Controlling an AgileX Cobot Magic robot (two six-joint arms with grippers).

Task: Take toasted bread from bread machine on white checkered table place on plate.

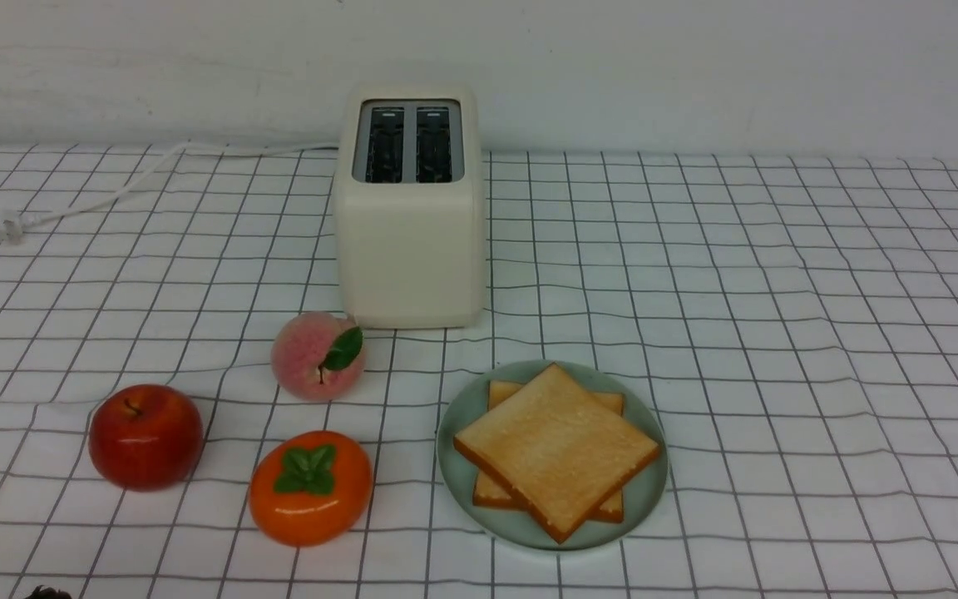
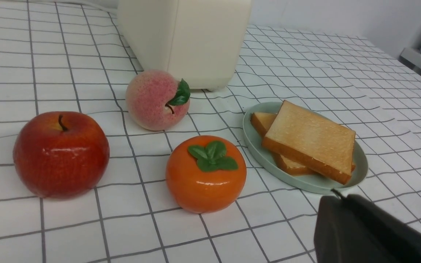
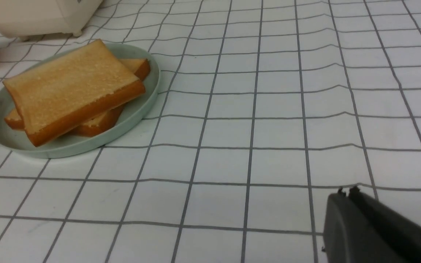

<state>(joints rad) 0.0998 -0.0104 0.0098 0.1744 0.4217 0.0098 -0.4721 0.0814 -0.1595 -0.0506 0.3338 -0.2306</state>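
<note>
- Left wrist view: we see the left gripper (image 2: 336, 195) as a dark block at the edge of the picture, its fingers pressed together with nothing between them, hanging over bare cloth just beside the near rim of the plate (image 2: 258, 146).
- Right wrist view: we see the right gripper (image 3: 346, 191) likewise clenched and empty, over the white checkered table (image 3: 269, 128), well apart from the plate.
- We find only the tip of the left gripper in the front view, at the bottom left edge.
- We note both slices of the toasted bread (image 1: 558, 449) lying flat on the plate, one stacked on the other; the upper slice is turned cornerwise, so the corners of the lower slice (image 1: 504, 391) show from under it.
- The plate sits on the cloth in front of the bread machine (image 1: 410, 241), slightly to the robot's right of it, apart from it.
- We see both dark slots of the bread machine empty; its white cord (image 1: 105, 195) trails off to the robot's left, ending in a plug lying on the cloth.
- Three fruits lie to the robot's left of the plate: a peach (image 1: 318, 356) just in front of the machine's near corner, a persimmon (image 1: 310, 487) near the plate, and a red apple (image 1: 145, 436) furthest left.
- We record wrinkles in the cloth, chiefly around the fruit.
</note>
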